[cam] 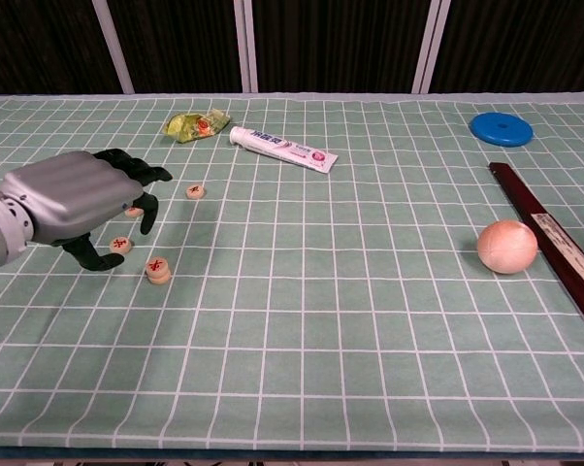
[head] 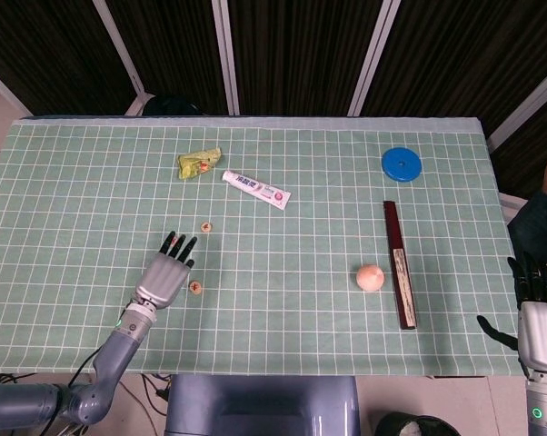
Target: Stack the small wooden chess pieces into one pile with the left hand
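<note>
Small round wooden chess pieces lie on the green grid mat at the left. One piece [cam: 195, 191] [head: 205, 226] sits farthest back. A short stack [cam: 157, 270] [head: 194, 288] stands just right of my left hand [cam: 74, 199] [head: 164, 278]. Another piece [cam: 121, 245] lies beside the thumb, and one more [cam: 134, 211] shows partly behind the curled fingers. The left hand hovers over the mat with fingers arched downward, holding nothing. My right hand [head: 539, 313] stays off the table's front right corner, fingers spread upward, empty.
A green wrapper [head: 199, 163] and a toothpaste tube [head: 255, 190] lie behind the pieces. On the right are a blue disc [head: 402, 164], a peach-coloured ball [head: 371, 277] and a long dark box [head: 400, 263].
</note>
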Controlling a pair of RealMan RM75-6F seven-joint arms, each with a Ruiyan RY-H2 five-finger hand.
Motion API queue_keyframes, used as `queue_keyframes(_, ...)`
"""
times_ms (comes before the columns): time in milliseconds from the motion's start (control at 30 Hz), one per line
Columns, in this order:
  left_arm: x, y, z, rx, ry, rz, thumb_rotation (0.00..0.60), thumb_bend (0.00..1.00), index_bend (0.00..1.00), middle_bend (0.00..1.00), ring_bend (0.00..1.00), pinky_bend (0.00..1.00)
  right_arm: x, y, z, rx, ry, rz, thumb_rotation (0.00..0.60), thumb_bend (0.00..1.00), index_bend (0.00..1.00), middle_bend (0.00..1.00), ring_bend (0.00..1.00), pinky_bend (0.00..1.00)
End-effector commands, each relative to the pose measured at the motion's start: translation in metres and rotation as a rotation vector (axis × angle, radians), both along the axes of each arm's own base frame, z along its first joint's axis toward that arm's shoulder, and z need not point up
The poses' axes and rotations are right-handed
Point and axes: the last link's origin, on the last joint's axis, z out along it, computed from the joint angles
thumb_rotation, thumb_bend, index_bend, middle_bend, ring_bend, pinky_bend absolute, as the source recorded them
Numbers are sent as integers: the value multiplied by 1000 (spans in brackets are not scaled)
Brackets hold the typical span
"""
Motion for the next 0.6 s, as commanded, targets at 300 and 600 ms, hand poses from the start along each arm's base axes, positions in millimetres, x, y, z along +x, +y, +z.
queue_keyframes(300, -26, 26, 2, -8, -79, 90, 600, 255, 402, 0, 0, 0, 0, 0, -1, -1, 1, -3, 600, 232, 92, 13, 0, 0)
queue_keyframes(600, -29, 27, -7, -22, -80, 84, 600, 279, 446, 0, 0, 0, 0, 0, 0, -3, 0, -3, 600, 233, 92, 13, 0, 0)
